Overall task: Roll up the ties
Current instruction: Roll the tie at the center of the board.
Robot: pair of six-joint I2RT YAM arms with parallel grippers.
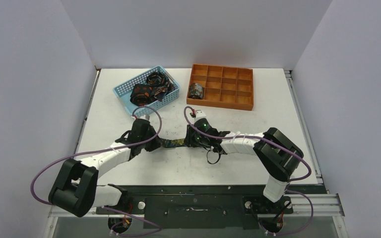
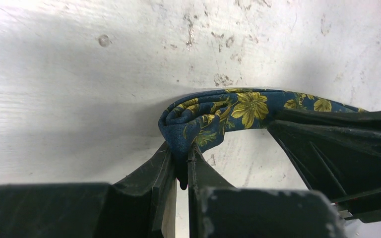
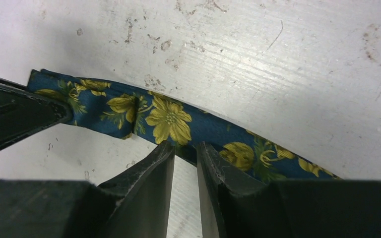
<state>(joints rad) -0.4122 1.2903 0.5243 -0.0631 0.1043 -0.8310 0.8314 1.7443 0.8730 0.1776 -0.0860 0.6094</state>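
On scuffed table (image 1: 258, 129), white walls (image 1: 193, 29) — left pincer (image 2: 182, 163) pinches tie (image 2: 248, 106); right pincer (image 3: 185, 153) narrow, grip unclear.

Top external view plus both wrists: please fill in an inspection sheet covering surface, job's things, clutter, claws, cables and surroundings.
Surface: white table, scuffed and stained.
Job's things: floral tie lies between the claws; rolled tie in orange tray; more ties in blue basket.
Clutter: nothing seen.
Claws: left claw shut on the folded tie end; right claw narrowly parted at the tie's edge, grip unclear.
Cables: purple cables loop off both arms.
Surroundings: plain white walls.
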